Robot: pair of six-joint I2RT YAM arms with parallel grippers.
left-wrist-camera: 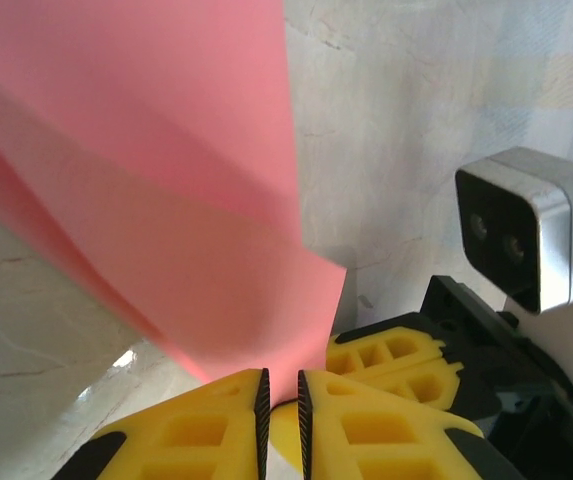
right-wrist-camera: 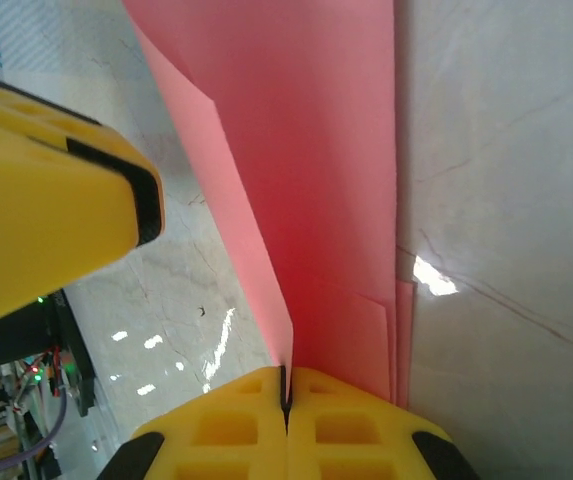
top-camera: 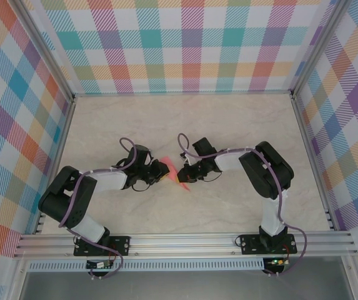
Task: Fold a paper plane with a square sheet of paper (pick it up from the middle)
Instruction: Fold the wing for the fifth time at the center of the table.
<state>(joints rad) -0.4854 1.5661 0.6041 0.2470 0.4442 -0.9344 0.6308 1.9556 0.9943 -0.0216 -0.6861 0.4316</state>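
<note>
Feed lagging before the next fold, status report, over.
Right gripper shut on the paper. Left gripper barely parted at its edge. Paper partly folded, between both grippers, tight quarters.

The top camera looks down from high, behind the left claw [left-wrist-camera: 278,400] and the right claw [right-wrist-camera: 286,385], far off. Each wrist camera sits just behind its claw, facing forward, very near; all share the pink paper [right-wrist-camera: 326,150] ahead.

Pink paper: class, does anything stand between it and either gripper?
Nothing visible does. The right gripper is shut directly on the pink paper; the left gripper sits right at its edge, grip unclear.
</note>
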